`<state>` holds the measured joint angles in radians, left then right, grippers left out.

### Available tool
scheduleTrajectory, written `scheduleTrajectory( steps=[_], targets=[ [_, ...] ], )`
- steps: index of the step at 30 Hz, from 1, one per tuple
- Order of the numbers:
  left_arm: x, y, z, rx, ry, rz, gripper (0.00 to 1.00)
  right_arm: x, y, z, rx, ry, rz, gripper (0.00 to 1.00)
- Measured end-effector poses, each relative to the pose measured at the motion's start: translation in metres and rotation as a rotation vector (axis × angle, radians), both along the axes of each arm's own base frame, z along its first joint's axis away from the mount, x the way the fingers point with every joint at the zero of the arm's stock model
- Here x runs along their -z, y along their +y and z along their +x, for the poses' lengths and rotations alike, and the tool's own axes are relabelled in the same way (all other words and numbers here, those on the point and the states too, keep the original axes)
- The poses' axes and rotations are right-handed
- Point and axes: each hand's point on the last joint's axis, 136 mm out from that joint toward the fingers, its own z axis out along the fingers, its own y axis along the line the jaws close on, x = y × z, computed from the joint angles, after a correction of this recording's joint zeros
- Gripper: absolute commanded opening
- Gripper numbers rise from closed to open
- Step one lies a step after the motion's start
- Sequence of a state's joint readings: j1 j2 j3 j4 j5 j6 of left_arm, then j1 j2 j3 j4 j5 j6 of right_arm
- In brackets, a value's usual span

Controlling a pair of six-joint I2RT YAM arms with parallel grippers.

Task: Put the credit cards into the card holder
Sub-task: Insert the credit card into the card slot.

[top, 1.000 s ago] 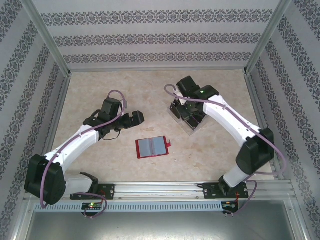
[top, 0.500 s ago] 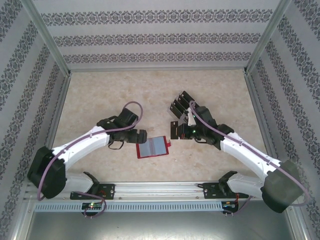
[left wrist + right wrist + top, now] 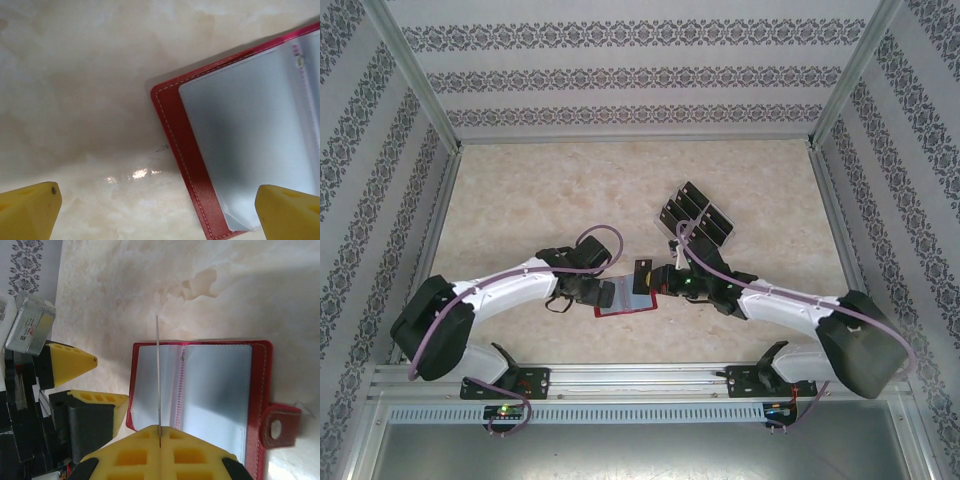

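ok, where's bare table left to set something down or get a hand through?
Free: the far-left table between back wall and left arm; the far-right strip between the credit cards and the side rail. Crowded: near centre, where the open left gripper and the right gripper, shut on one card, meet over the card holder.

Beige marble-look table (image 3: 520, 200). Red card holder (image 3: 215, 390) lies open and flat on it near front centre, grey pockets up, snap tab out to one side. Farther back right, black credit cards (image 3: 698, 213) sit in tight rows. Hard to tell if they rest directly on the surface.
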<state>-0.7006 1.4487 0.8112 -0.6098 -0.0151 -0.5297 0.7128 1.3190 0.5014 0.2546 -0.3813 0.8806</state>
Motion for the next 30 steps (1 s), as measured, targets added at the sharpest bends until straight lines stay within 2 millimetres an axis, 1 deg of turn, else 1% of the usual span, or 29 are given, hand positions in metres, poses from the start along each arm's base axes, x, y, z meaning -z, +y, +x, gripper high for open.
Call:
scheduleTrajectory(
  steps=[6,11,14,22,30],
  targets=[
    [0.008,0.008,0.002,-0.011,-0.001,0.058,1.00,0.017,0.014,-0.004,-0.056,0.033,0.011,0.00],
    [0.017,0.014,0.002,-0.015,0.012,0.102,1.00,0.025,0.021,-0.005,-0.096,0.045,0.024,0.00],
    [0.018,0.014,0.002,-0.015,0.014,0.107,1.00,0.030,0.024,-0.006,-0.110,0.058,0.028,0.00],
    [0.018,0.015,0.002,-0.016,0.014,0.109,1.00,0.037,0.028,-0.007,-0.128,0.068,0.038,0.00],
    [0.017,0.018,0.005,-0.024,-0.001,0.125,1.00,0.034,0.028,-0.001,-0.118,0.054,0.050,0.00]
  ],
)
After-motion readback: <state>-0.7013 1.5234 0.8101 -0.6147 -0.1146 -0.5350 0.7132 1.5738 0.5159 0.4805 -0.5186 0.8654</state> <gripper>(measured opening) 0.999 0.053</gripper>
